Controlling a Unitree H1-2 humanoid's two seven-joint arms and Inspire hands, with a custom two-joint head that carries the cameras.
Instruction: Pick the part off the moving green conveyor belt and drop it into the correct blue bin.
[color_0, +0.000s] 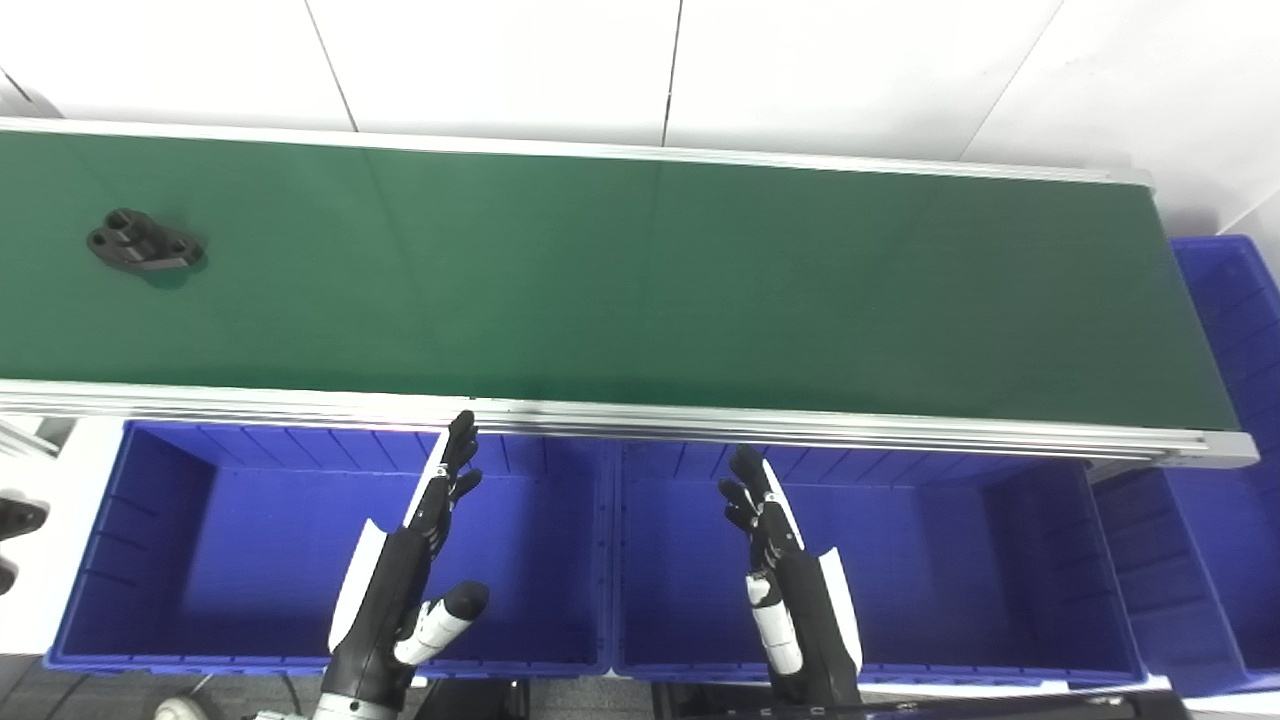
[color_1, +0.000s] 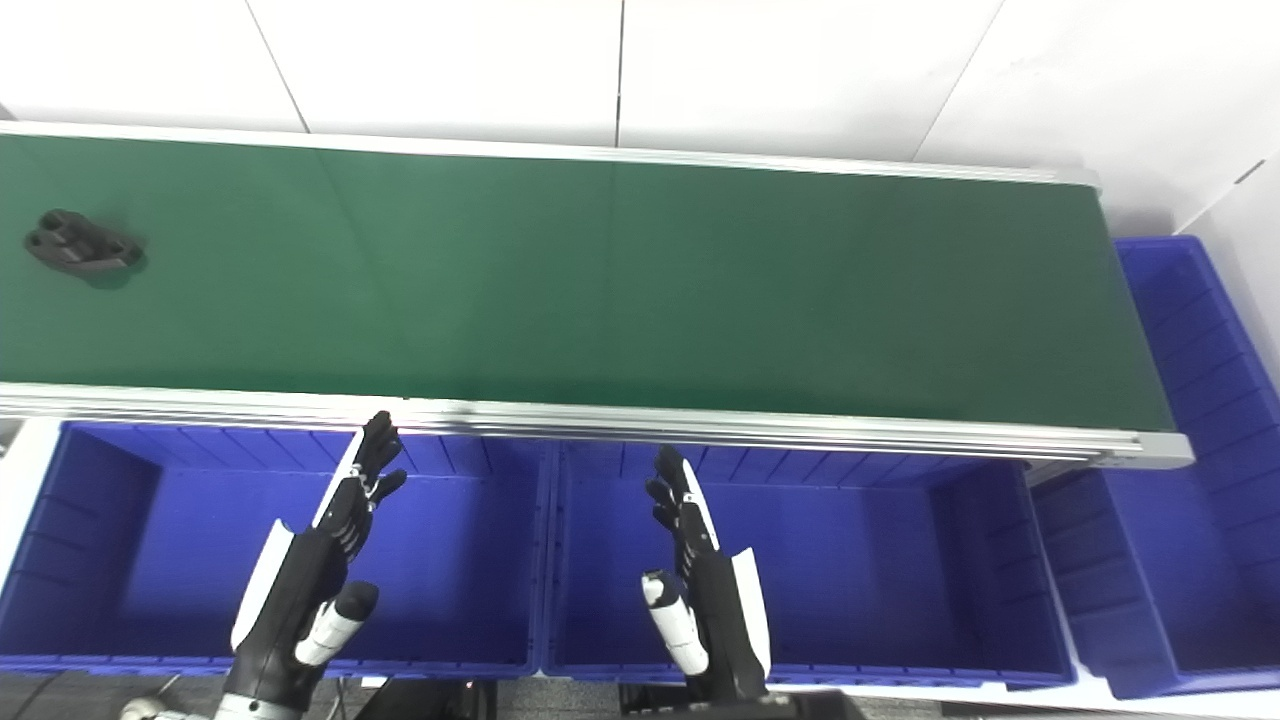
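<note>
Black part (color_0: 145, 242) lies on the green belt (color_0: 640, 280); left hand (color_0: 405, 570) and right hand (color_0: 785, 575) spread, empty.

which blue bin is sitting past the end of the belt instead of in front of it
The far-right bin. It sits beyond the right end of the green belt, while the left bin and middle bin line up along its near edge, under the hands.

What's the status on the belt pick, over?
Left robot hand open, right robot hand open, over blue bins. Black part far left on belt. Nothing blocking.
</note>
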